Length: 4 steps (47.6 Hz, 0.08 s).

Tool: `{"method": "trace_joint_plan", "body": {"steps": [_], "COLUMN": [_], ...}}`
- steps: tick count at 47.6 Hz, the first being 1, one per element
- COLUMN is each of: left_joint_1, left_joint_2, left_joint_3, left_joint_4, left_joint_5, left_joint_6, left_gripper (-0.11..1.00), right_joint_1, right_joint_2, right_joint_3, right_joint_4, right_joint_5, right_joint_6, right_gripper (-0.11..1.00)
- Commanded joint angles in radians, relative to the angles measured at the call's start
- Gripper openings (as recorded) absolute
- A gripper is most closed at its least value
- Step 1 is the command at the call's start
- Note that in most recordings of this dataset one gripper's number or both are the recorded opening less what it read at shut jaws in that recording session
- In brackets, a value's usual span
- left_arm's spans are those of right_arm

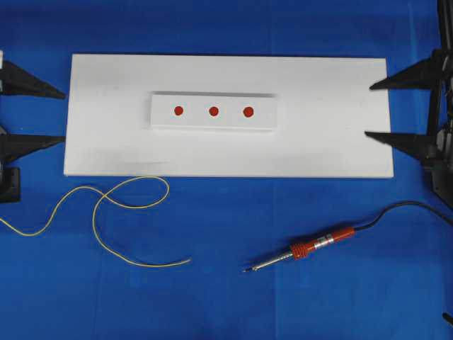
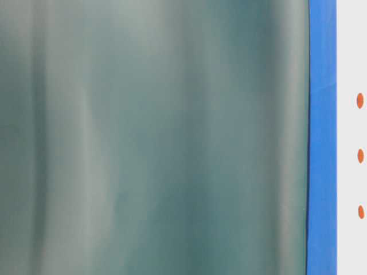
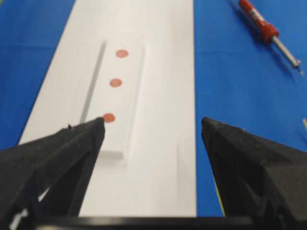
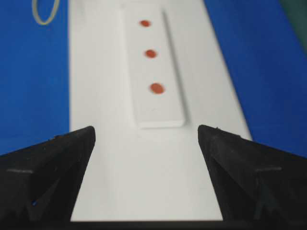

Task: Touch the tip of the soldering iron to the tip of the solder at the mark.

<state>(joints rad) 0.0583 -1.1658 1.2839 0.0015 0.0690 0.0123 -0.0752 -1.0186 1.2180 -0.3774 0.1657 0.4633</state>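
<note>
Two pincers, left pincer [image 1: 60, 115] and right pincer [image 1: 368, 110], stand apart, empty. Your soldering iron [image 1: 301, 251] lies near the desk's front edge, rigid: grip its collar. The solder [image 1: 120, 219], front-left, probably flexes.

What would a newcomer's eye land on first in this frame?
Three red dots in a row on a raised white strip, mid-way along the big white board. On the blue cloth in front, the yellow solder loops at left and the soldering iron lies at right, both untouched. The left claw and right claw gape open at the board's ends.
</note>
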Motion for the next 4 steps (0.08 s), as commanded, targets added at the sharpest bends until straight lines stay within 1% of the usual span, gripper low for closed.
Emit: {"method": "trace_joint_plan", "body": {"steps": [1,4], "left_joint_1": [0.003,0.003], "left_joint_2": [-0.035,-0.052], "left_joint_3": [0.025,0.048], "left_joint_4": [0.002,0.002], "left_joint_5": [-0.014,-0.014], "left_joint_6": [-0.006,-0.014], "left_gripper": [0.76,0.76], "right_joint_1": [-0.002,-0.002], "right_joint_2": [0.017,0.025], "right_joint_3": [0.021,0.041], "right_joint_4": [0.003,0.003], "right_joint_5": [-0.077,-0.115], "right_joint_6": [0.008,0.011], "right_gripper": [0.83,0.83]}}
